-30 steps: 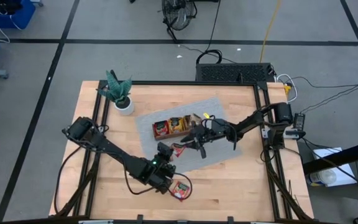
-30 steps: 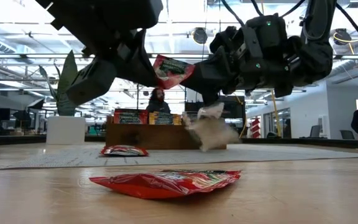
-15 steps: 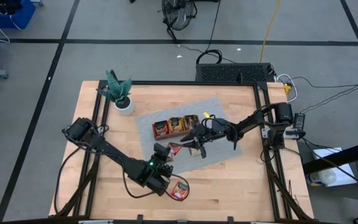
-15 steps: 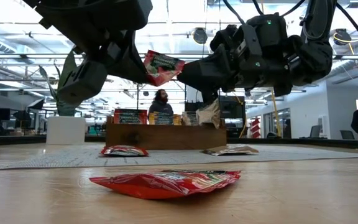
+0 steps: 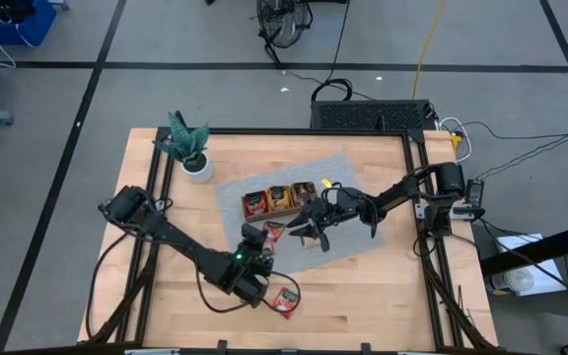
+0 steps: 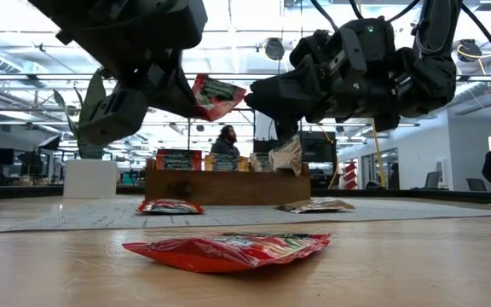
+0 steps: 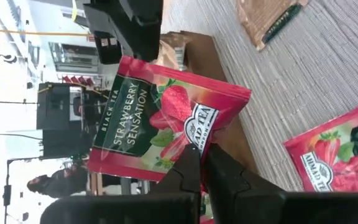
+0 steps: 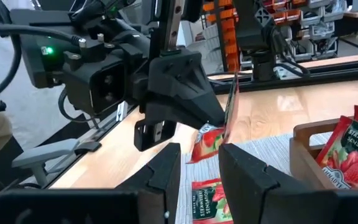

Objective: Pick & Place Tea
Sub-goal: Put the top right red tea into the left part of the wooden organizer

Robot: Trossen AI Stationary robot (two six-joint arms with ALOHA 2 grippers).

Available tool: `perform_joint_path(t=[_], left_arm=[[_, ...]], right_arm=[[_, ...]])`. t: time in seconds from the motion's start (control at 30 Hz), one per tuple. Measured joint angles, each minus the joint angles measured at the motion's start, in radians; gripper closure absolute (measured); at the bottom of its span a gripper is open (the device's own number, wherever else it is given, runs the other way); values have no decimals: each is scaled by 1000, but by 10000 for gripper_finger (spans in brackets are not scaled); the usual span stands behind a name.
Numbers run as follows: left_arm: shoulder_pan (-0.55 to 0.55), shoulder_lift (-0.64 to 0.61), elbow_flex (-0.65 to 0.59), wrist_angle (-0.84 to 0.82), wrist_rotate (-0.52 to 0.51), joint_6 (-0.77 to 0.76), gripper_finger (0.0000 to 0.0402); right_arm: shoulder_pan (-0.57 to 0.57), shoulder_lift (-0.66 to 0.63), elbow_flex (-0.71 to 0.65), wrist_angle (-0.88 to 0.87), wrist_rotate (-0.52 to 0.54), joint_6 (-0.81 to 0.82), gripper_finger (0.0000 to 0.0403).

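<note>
A red sachet is pinched by one corner in the left gripper and held in the air near the tray, probably to be dropped into a compartment. "BLACK TEA" and "STRAWBERRY SENSATION" are read on it. The right gripper hangs empty, half open, nearby. Other sachets lie on the table.

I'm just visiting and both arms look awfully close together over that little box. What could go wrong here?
1. The left gripper pinches its red strawberry sachet only by one edge, so the sachet might slip or swing.
2. The right gripper hangs right beside it in front of the wooden tray; the two arms could bump.
3. A sachet dropped from up there could miss the tray and land on the grey mat.
</note>
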Motion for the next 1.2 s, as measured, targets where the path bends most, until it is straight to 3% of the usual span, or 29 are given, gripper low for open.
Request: perform_joint_path(t=[0.27, 0.7, 1.2], left_arm=[[11, 0, 0, 138, 48, 120, 392], [-18, -1, -1, 86, -8, 100, 392], [11, -1, 0, 186, 35, 161, 392]], right_arm=[[0, 0, 0, 1, 0, -5, 302], [0, -1, 0, -5, 2, -1, 302], [0, -1, 0, 15, 4, -8, 303]])
